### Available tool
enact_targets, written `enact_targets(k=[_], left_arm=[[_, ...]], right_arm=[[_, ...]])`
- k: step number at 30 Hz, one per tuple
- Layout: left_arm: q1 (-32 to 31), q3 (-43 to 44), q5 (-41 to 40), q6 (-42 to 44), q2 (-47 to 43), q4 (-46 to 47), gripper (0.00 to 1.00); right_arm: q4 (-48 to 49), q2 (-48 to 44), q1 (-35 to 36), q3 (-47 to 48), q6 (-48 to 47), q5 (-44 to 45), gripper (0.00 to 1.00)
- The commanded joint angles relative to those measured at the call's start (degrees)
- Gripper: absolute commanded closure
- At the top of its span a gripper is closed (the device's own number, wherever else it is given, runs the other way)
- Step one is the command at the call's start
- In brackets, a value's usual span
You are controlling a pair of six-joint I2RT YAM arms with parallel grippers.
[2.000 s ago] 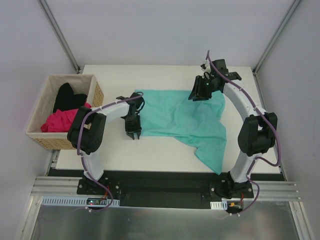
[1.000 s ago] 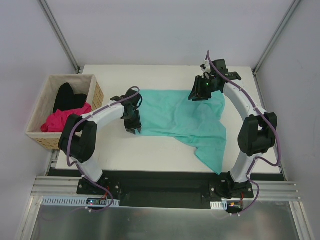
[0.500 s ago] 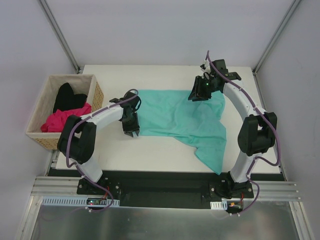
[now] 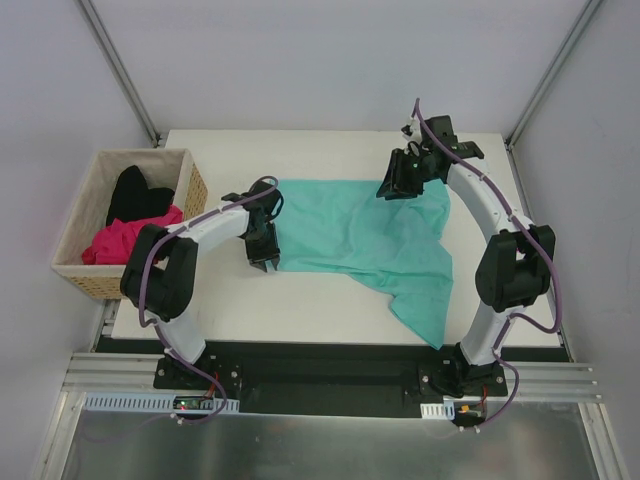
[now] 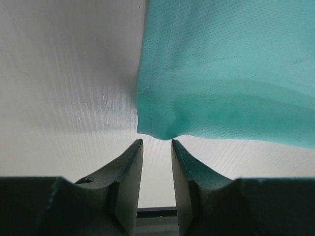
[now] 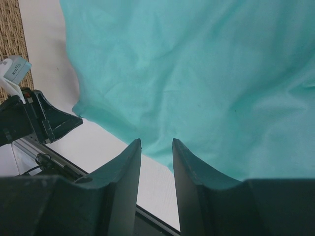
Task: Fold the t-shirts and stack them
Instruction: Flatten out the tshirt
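Teal shirt [image 4: 370, 235]: found spread unfolded over middle and right of table [image 4: 330, 150], wrinkled, with one tail reaching the near edge at right. No fold made yet, so judged task early. Noted pink shirt [image 4: 115, 243] and black shirt [image 4: 135, 195] bunched in basket [image 4: 70, 265] at left, beside the table, probably waiting their turn.

Found left gripper [image 5: 156, 141] low at the shirt's near left corner, fingers parted a little with nothing between them. Saw corner just ahead of the tips, not touching as far as could tell. Probably lined up there to pinch that corner.

Found right gripper [image 6: 156, 140] high over the cloth near the far edge, fingers likewise narrowly apart and empty. Read the pairing as set-up for a two-handed grab, to straighten the shirt or fold it across.

Flagged risk: with thin cloth lying flat, tips could slide over the hem and catch nothing, or take one layer only. Judged near tail likely to drag once lifted.
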Motion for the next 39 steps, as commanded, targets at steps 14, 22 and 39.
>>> enact_targets(k=[14,22,39], left_arm=[[3.0,3.8,2.0,3.8,4.8,-0.7,0.76],[4.3,5.0,4.6,5.7,6.7,0.0,1.0],[4.8,9.2,6.4,4.4,-0.4,-1.2,1.0]], right_arm=[[-2.6,0.0,0.3,5.5,0.9,1.6,0.65],[-3.1,0.0,0.5,5.8,1.1,2.3,0.65],[-2.6,-0.3,2.4,3.1,0.0,2.3,0.67]])
